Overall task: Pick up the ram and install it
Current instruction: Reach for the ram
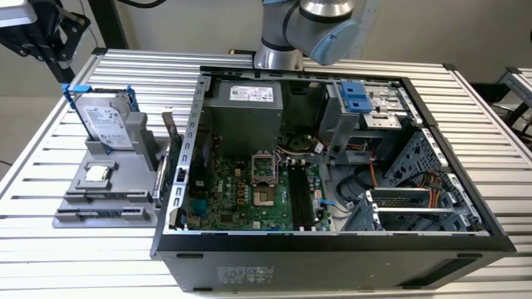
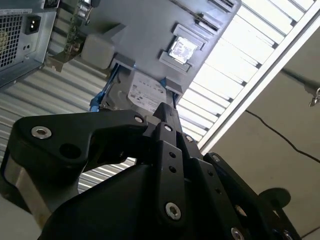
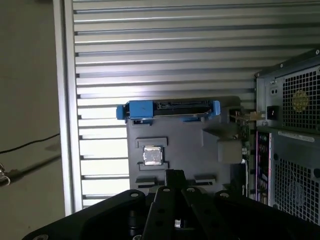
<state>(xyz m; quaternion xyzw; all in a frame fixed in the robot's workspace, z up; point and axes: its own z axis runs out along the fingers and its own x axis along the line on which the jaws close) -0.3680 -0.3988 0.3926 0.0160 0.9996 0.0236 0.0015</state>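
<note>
Black hand [image 3: 174,174], pressed together and empty, hovers apart from the grey tray [image 3: 200,160] holding a hard drive [image 3: 172,105].

Pincer [image 2: 167,114] base cropped at edge

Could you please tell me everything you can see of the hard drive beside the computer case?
The hard drive is a flat, silver, metal-looking box with a white label on its broad face and blue plastic rails along its edges. It stands upright on edge in a grey holder on the slatted table, to the exterior view's left of the open computer case.
</note>
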